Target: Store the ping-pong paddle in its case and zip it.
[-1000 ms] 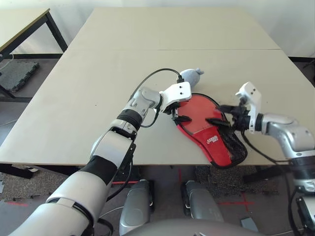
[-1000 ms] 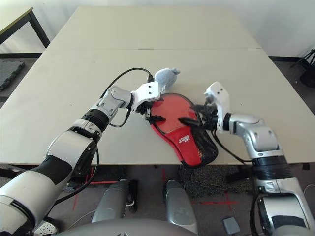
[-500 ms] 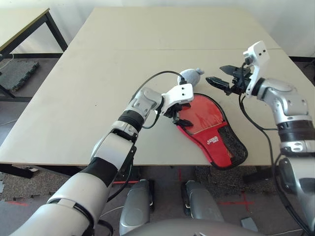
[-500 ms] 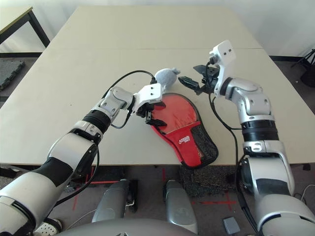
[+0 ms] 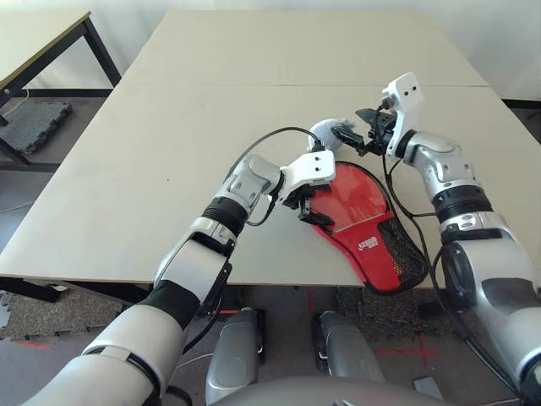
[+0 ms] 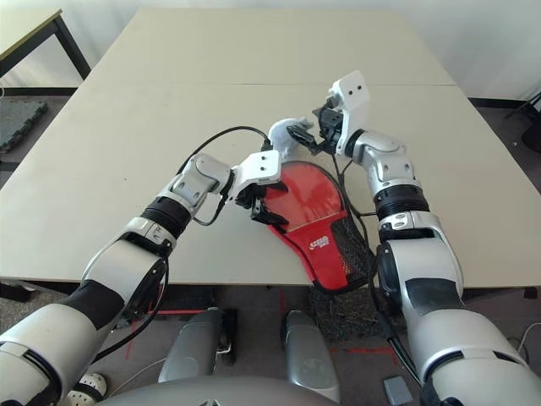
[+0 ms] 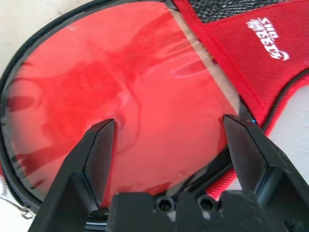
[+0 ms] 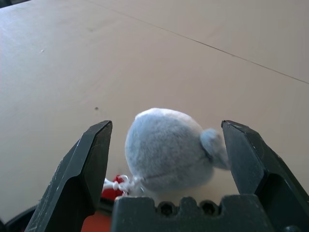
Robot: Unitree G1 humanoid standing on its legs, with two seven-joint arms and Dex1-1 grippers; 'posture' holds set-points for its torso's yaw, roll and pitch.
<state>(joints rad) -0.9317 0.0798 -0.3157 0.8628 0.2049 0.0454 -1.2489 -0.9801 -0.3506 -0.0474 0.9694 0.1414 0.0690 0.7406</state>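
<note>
Case (image 5: 363, 224) with paddle (image 7: 120, 92) inside lies at the desk's (image 5: 127, 169) near edge. Left gripper (image 5: 311, 205) spread wide over its round end, holding nothing. Right gripper (image 5: 353, 135) wide open, fluffy ball (image 8: 166, 150) beyond and below its fingertips, ungripped.

A grey-white fluffy ball (image 8: 166, 147) with a small tuft on one side rests on the pale counter (image 5: 169, 152), a short white cord showing at its base. The counter is made of two boards meeting at a thin seam (image 5: 279, 85) that runs across its far half, and its surface is otherwise plain, with a tiny dark speck (image 8: 96, 108) near the ball. Off to the far left stands a second table (image 5: 38, 42) with black legs, and beside it a dark mat (image 5: 30, 118) lies on the grey floor (image 5: 34, 178), where red tape marks (image 5: 397, 348) show under the counter's near edge.
</note>
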